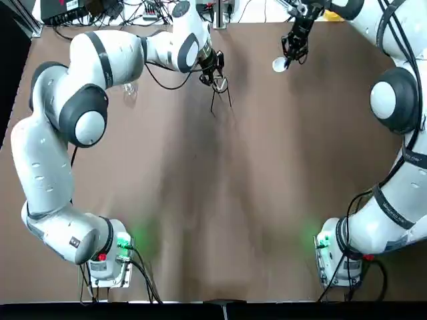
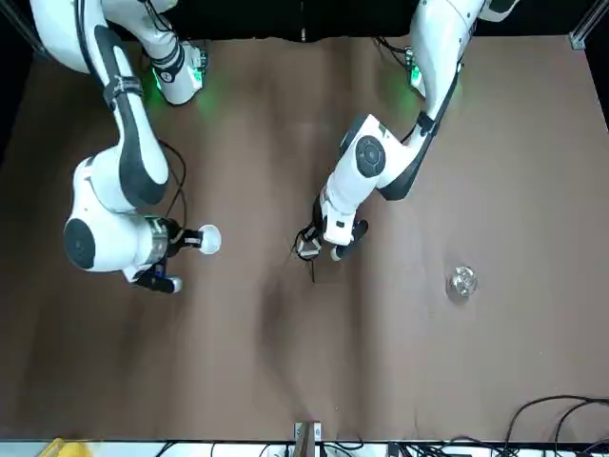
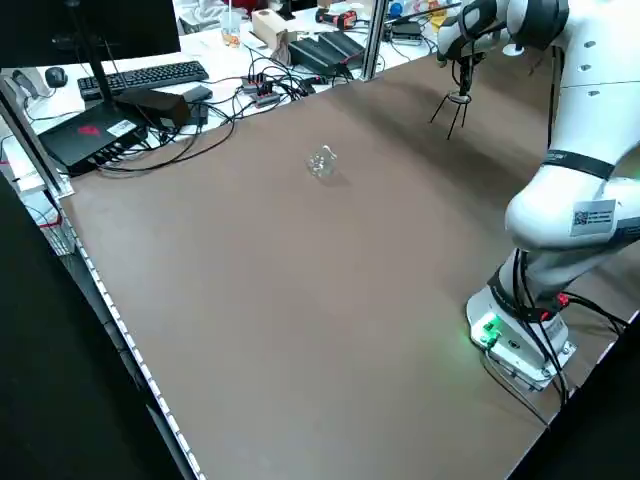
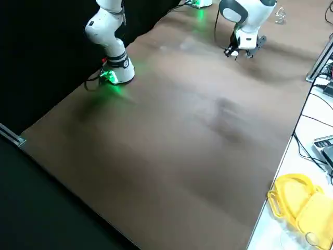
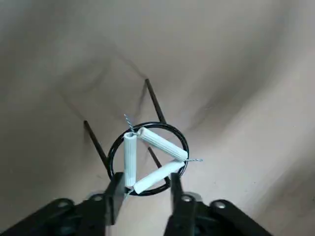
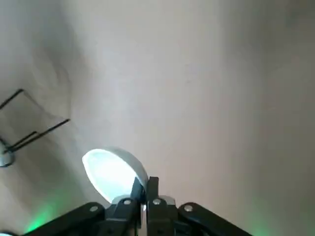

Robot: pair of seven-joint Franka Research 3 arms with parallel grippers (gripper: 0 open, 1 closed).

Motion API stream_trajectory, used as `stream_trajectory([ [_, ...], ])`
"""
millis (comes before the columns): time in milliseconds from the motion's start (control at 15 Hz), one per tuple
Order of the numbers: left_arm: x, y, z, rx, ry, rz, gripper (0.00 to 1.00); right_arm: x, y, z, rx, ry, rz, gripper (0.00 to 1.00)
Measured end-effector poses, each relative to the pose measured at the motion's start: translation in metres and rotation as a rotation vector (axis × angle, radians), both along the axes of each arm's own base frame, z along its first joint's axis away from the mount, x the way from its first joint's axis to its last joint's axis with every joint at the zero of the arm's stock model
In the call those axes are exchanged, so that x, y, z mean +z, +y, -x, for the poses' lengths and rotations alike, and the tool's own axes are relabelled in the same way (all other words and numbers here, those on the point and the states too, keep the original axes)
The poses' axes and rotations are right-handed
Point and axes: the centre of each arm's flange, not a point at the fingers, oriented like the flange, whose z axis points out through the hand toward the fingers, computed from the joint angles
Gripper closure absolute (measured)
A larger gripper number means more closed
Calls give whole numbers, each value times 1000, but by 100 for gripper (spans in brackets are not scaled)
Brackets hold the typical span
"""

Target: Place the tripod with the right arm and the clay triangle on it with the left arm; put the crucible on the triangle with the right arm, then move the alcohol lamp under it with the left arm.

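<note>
Brown matte worktop (image 1: 220, 220), far-centre: thin black wire tripod (image 5: 147, 147) stands on three straight legs, round ring up. White clay triangle (image 5: 150, 160), three ribbed tubes on twisted wire, lies on the ring. Left pincer (image 5: 143, 191) sits right at the ring, fingers parted either side of one triangle corner; contact unclear. Right pincer (image 6: 145, 189), off to the robot's right of the tripod and above the worktop, is clamped on the rim of the smooth round white crucible (image 6: 114, 172). Clear rounded glass alcohol lamp (image 2: 462, 282) stands alone, well apart on the robot's left.
</note>
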Motion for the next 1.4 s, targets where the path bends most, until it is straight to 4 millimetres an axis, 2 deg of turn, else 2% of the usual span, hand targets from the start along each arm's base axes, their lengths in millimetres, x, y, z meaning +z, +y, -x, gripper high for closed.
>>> stream_trajectory([
  [67,0,0,0,0,0,0,53,4,11,1,-14,1,-9,95],
  [200,0,0,0,0,0,0,50,13,30,2,-46,2,-19,95],
  [267,2,1,-1,2,-3,2,46,23,52,5,-71,8,-42,95],
  [333,6,3,-4,7,-8,4,38,27,65,9,-79,11,-46,95],
  [400,12,7,-8,13,-10,5,32,31,80,13,-82,13,-46,95],
  [533,32,24,-18,26,-1,-7,28,35,111,22,-82,1,-43,95],
  [600,46,37,-24,35,2,-16,21,36,125,26,-94,-4,-52,95],
  [733,74,70,-36,51,9,-60,4,39,149,32,-122,1,-100,95],
  [933,99,130,-55,66,5,-172,1,35,174,33,-154,-38,-155,95],
  [1133,100,192,-79,56,3,-237,1,16,199,33,-183,-76,-185,95],
  [1400,95,292,-106,-19,22,-269,1,-18,215,31,-198,-93,-183,95],
])
